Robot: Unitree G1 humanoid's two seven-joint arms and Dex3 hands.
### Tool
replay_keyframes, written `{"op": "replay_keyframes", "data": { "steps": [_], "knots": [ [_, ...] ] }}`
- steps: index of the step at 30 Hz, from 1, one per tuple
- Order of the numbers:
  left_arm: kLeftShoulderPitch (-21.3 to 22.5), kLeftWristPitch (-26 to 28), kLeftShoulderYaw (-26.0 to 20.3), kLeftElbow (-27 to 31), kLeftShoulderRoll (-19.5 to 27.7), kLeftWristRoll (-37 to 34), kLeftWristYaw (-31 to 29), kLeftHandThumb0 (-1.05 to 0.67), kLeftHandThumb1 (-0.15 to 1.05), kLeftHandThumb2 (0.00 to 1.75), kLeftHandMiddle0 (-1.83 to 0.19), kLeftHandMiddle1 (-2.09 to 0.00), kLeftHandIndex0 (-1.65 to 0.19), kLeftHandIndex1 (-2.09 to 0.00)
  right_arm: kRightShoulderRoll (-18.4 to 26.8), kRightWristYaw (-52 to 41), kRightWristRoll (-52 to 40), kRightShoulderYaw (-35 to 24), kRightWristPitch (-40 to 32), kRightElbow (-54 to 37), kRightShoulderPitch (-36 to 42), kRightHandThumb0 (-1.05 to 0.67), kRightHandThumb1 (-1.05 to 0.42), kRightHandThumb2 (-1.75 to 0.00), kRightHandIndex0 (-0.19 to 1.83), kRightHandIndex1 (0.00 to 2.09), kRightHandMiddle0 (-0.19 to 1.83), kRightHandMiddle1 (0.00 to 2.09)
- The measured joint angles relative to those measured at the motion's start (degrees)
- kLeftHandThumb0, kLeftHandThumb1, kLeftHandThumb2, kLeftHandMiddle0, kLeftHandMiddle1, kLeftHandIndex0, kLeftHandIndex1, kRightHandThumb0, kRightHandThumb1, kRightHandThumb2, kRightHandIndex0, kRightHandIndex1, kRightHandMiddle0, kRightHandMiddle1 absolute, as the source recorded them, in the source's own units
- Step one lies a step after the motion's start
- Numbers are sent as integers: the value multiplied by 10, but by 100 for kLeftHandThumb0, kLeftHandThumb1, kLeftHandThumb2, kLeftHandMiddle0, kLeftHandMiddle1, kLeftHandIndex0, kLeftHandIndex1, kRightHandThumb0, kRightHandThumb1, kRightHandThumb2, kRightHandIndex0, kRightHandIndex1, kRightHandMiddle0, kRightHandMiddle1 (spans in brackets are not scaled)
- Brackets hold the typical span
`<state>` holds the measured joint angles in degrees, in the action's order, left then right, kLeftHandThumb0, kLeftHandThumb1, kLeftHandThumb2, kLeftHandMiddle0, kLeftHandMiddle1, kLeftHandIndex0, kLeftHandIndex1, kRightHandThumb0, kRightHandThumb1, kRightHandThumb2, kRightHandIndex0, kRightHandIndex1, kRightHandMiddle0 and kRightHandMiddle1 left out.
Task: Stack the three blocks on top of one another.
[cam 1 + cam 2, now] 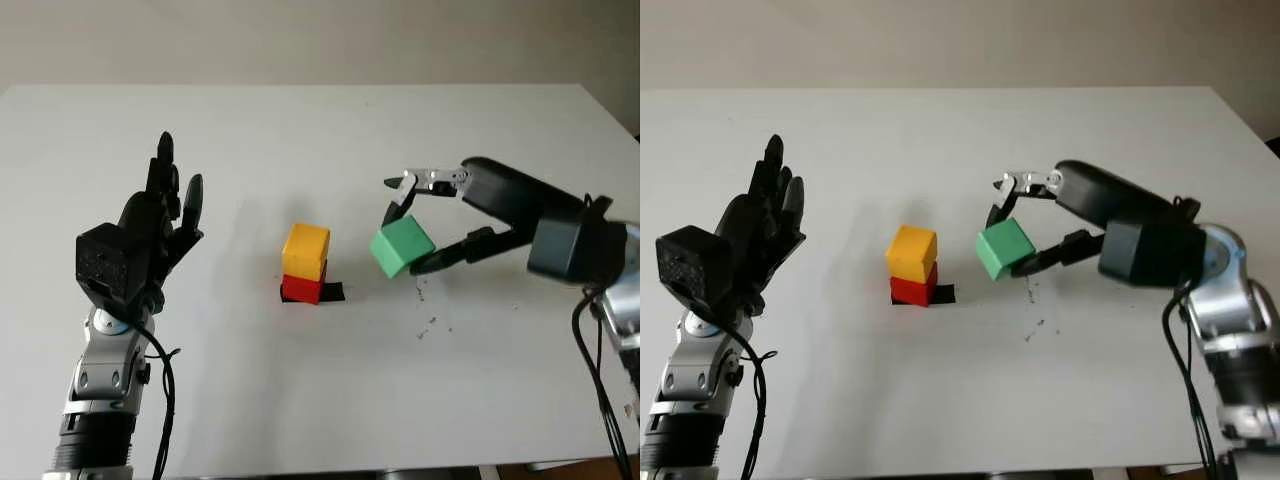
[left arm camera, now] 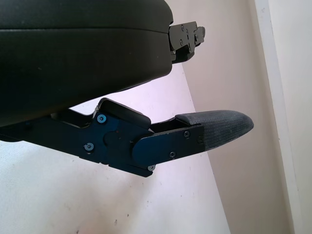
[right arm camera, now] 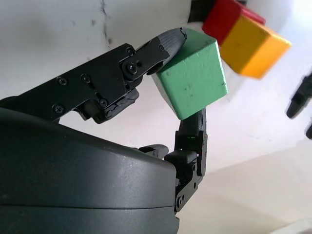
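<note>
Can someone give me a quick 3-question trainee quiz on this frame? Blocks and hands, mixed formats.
1. True or false: the yellow block sits on top of the red block.
2. Which block does the right hand hold? A) red B) yellow C) green
3. Fill in: the left hand is raised to the stack's left, open, and holds ______.

Key
1. True. The two are stacked on the white table.
2. C. The green block is pinched between the fingers, tilted, beside the stack and not yet over it.
3. Nothing.
</note>
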<state>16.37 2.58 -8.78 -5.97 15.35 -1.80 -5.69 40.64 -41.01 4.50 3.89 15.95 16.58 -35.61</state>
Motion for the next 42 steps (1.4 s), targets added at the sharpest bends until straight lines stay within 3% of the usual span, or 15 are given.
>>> {"op": "replay_keyframes", "data": {
  "steps": [9,16,25,42],
  "knots": [
    [0,-1,0,-1,0,0,-3,-82,105,66,18,-5,18,-5,-14,-55,-3,11,-20,85,-130,-42,-92,-5,33,5,43,141],
    [1,-1,0,-1,0,-6,-3,-83,105,65,17,-6,18,-5,-59,-98,-26,19,-39,144,-193,-38,-92,-5,31,4,38,149],
    [1,-2,0,-2,0,-5,-2,-83,105,65,17,-5,18,-5,-113,-145,-30,36,-47,235,-263,-45,-92,-5,32,5,38,149],
    [1,1,0,-1,-1,2,6,-83,105,67,17,-5,17,-5,-164,-181,-19,61,-39,322,-282,-52,-92,-5,32,5,43,149]
  ]
}}
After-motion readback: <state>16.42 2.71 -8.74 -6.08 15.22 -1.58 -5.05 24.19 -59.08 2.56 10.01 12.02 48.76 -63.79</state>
